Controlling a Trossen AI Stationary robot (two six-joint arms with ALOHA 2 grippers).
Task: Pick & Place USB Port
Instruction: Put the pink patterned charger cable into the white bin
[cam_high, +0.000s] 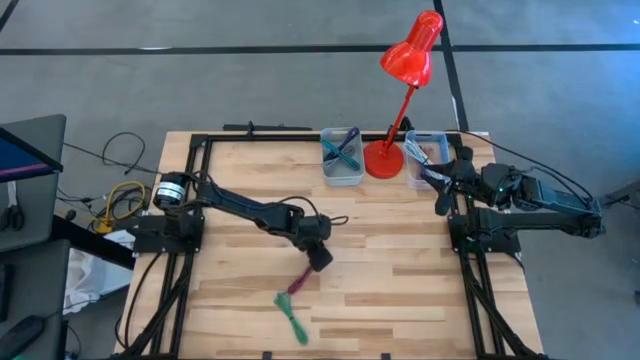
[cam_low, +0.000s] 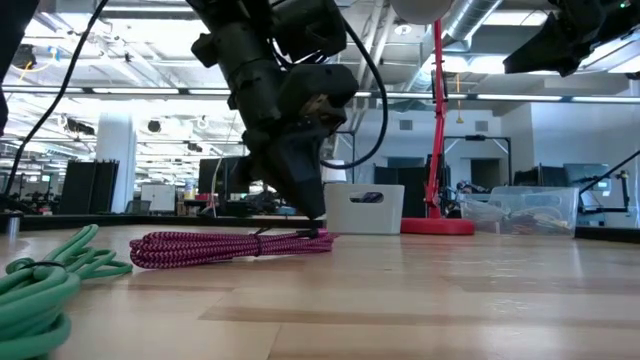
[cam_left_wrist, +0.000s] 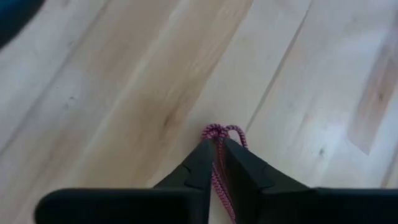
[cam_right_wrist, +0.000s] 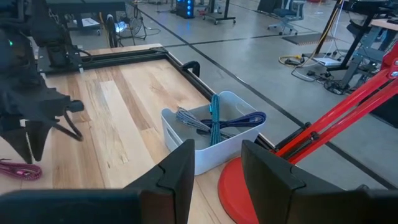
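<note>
A coiled magenta braided USB cable (cam_low: 235, 246) lies on the wooden table, seen in the high view as a short bundle (cam_high: 301, 280). My left gripper (cam_left_wrist: 217, 151) stands over one end of it, fingers pointing down and shut on the loops. A green coiled cable (cam_high: 291, 313) lies nearer the table's near edge, also at the left of the low view (cam_low: 45, 280). My right gripper (cam_right_wrist: 214, 163) is open and hovers near the far right corner, touching nothing. My left gripper pinches the end loops of the magenta cable (cam_left_wrist: 219, 134) between its two fingers, coming from above and pointing down. Several strands run between the fingers. The cable lies on the table, stretched out away from the fingers (cam_low: 320, 232).
A white bin (cam_high: 342, 160) with blue and teal cables stands at the far edge. Beside it is a red desk lamp (cam_high: 398, 100) on its round base, then a clear bin (cam_high: 425, 158) of cables. Bare wood lies across the table's middle and right.
</note>
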